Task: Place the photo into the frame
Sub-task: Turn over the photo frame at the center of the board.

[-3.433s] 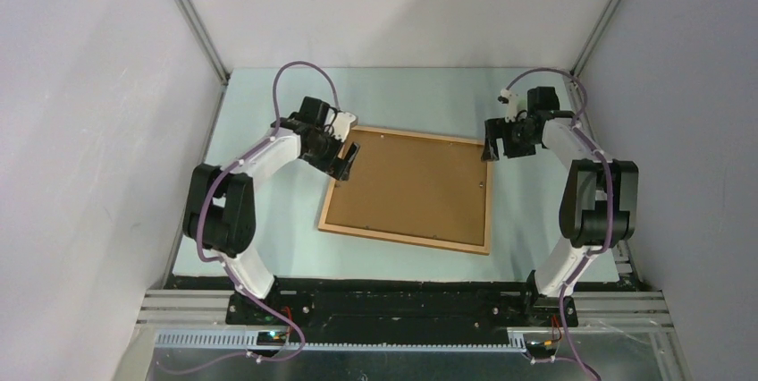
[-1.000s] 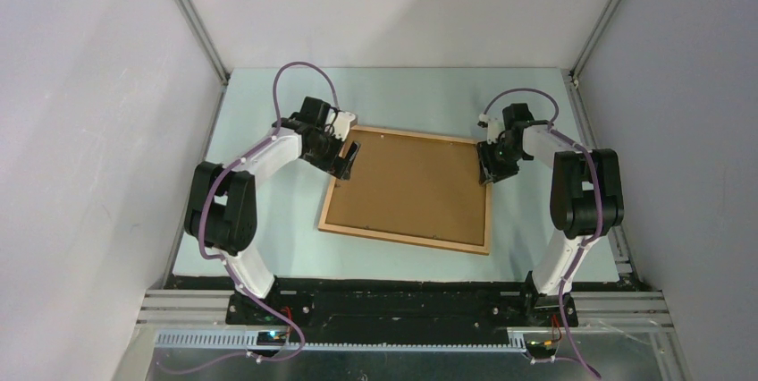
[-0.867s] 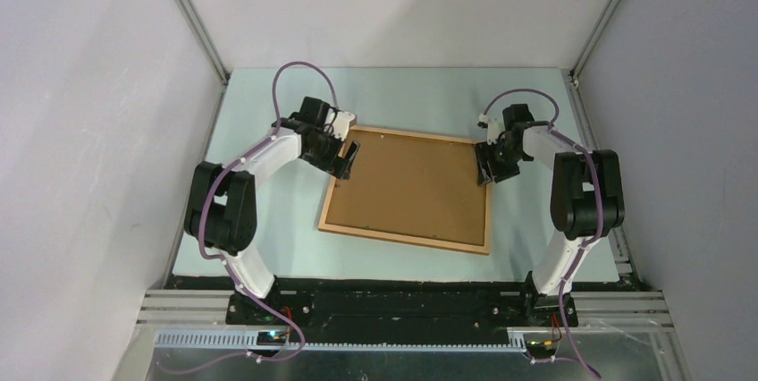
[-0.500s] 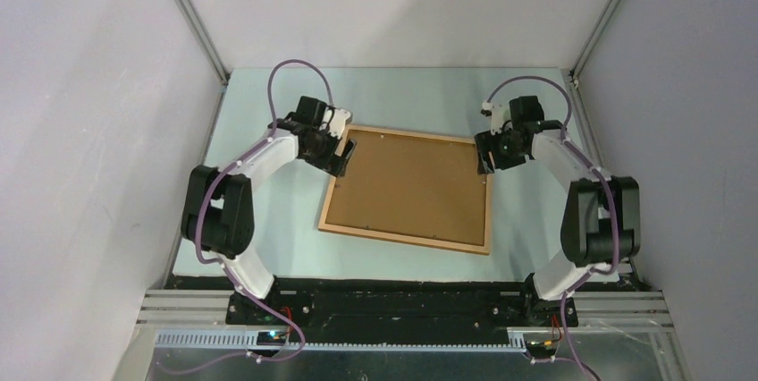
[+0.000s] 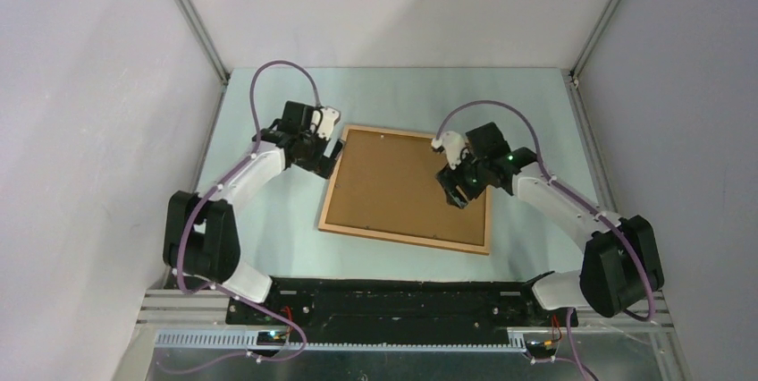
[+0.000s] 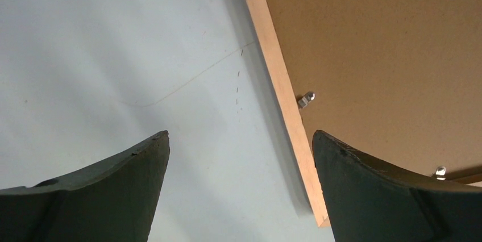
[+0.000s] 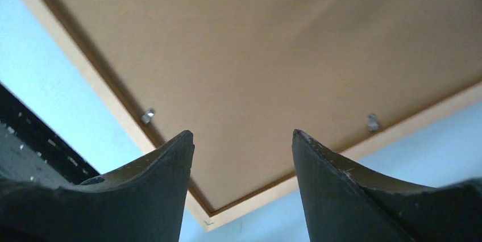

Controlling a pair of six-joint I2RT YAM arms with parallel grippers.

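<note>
Table [image 5: 268, 211]: frame [image 5: 402, 240] back-up. Left fingers [image 6: 113, 191] spread over its edge; right fingers [image 7: 364, 196] parted above it.

Left gripper [image 6: 239, 140] spread wide, empty, arm reaching forward. Right gripper [image 7: 242, 134] parted, empty, arm bent inward.

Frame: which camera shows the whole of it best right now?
Top external. It shows the frame whole, all four sides, lying flat with its back up. The left wrist view shows only one side rail down to its corner and a bit of the next rail. The right wrist view shows only one corner and the rails that meet there.
</note>
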